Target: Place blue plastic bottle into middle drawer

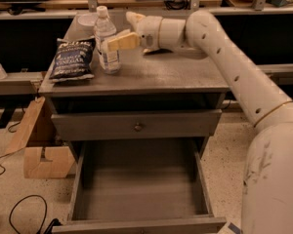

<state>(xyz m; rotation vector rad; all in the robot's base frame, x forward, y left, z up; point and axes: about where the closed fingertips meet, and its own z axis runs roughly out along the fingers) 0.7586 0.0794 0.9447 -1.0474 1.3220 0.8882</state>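
**Open jaws at the bottle**

The gripper hovers over the left half of the counter, its jaws spread wide and holding nothing. The nearer finger's tip lies against the right side of the bottle; whether it actually touches is unclear. The bottle stands upright, just right of a chip bag. Below, the middle drawer is pulled open.

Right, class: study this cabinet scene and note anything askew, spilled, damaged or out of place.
Nothing spilled: the blue plastic bottle stands upright at the gripper, and the middle drawer sits open and square. Only oddity: cardboard scraps lie on the floor against the cabinet.
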